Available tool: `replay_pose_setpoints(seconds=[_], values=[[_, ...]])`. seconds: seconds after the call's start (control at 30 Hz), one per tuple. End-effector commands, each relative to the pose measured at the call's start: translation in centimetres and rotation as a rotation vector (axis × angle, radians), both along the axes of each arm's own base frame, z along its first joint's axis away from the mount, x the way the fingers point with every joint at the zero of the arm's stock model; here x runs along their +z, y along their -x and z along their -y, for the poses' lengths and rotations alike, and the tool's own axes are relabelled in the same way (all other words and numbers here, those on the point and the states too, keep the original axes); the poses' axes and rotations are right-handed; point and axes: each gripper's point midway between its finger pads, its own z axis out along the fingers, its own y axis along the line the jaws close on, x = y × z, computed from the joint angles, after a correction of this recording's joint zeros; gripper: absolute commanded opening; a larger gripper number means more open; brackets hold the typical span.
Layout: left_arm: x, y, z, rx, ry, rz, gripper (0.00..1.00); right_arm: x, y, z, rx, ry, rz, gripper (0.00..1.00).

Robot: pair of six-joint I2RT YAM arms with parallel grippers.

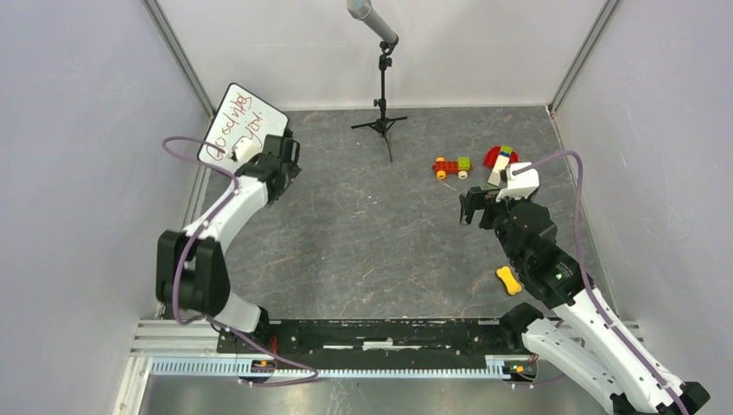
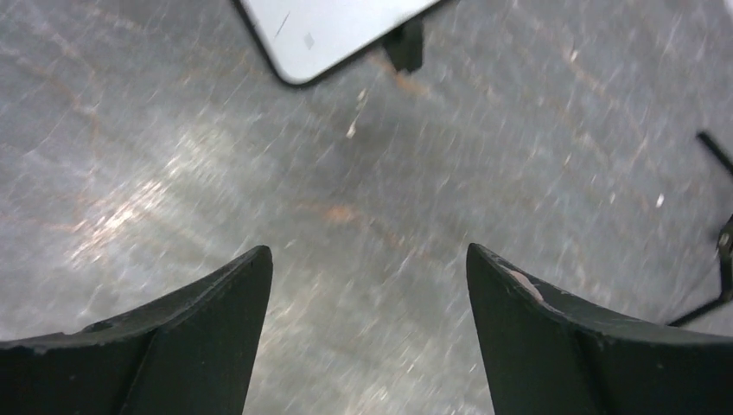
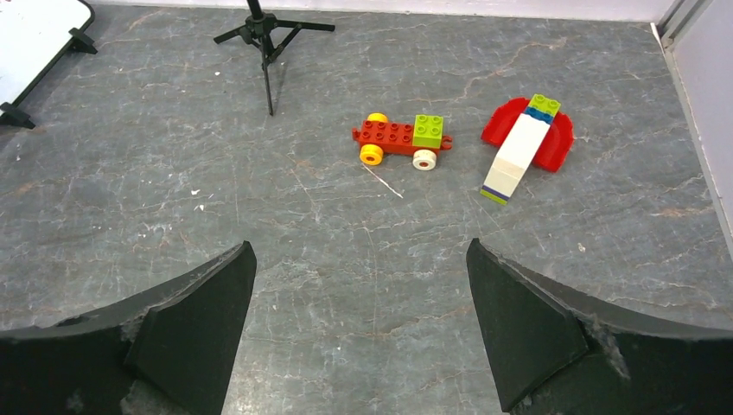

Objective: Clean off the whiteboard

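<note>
Whiteboard (image 1: 240, 121) sat just ahead of the left end effector (image 2: 367, 255), its near corner slightly left of the spread, empty fingers (image 2: 199, 328), red writing unwiped. Right end effector (image 3: 359, 251) hung released too, board far off to its left. Best play, I judged: square up and wipe flat with light pressure so the board wouldn't skid.

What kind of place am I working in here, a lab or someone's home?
Probably a lab test cell: white panel walls box in the tabletop, with a tripod stand, whiteboard and toy car as props.
</note>
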Motion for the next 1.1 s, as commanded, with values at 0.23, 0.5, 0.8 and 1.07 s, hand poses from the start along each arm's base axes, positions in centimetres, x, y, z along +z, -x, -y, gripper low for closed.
replay_pose_setpoints(seconds=[0.23, 0.5, 0.8, 1.07], values=[[-1.1, -9.5, -2.0, 0.339, -0.069, 0.048, 0.8, 2.8, 1.4, 1.5, -0.032, -0.027, 0.065, 0.98], [-5.7, -10.5, -3.4, 0.411, -0.093, -0.107, 0.8, 3.5, 2.4, 3.8, -0.091, 0.04, 0.081, 0.98], [-7.2, -11.9, -4.9, 0.405, -0.109, -0.112, 0.67, 3.7, 2.4, 4.1, -0.101, 0.057, 0.097, 0.98], [-7.8, -13.3, -4.9, 0.409, -0.054, -0.099, 0.43, 3.2, 1.9, 2.5, -0.046, 0.025, 0.069, 0.98]])
